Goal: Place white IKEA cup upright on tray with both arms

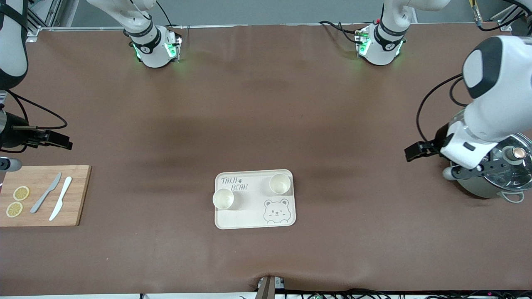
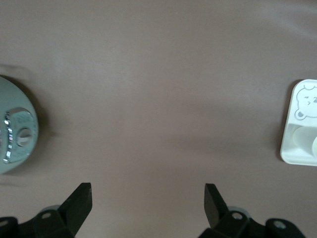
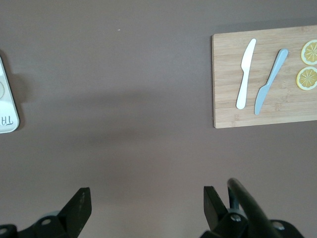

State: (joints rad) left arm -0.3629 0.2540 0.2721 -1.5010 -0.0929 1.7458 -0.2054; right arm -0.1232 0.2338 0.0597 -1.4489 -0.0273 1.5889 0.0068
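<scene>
The cream tray (image 1: 249,216) with "TAIJI BEAR" lettering and a bear face lies near the middle of the table, toward the front camera. Two white cups stand upright on it: one (image 1: 223,198) at the edge toward the right arm's end, one (image 1: 279,184) at the corner toward the left arm's end. My left gripper (image 1: 415,151) is open and empty over bare table beside a pot; its wrist view (image 2: 147,196) shows the tray's edge (image 2: 297,129). My right gripper (image 1: 58,140) is open and empty over bare table beside the cutting board, as its wrist view (image 3: 146,198) shows.
A wooden cutting board (image 1: 77,195) with two knives (image 1: 54,197) and two lemon slices (image 1: 17,201) lies at the right arm's end. A pale green pot with a lid (image 1: 505,170) stands at the left arm's end, under the left arm.
</scene>
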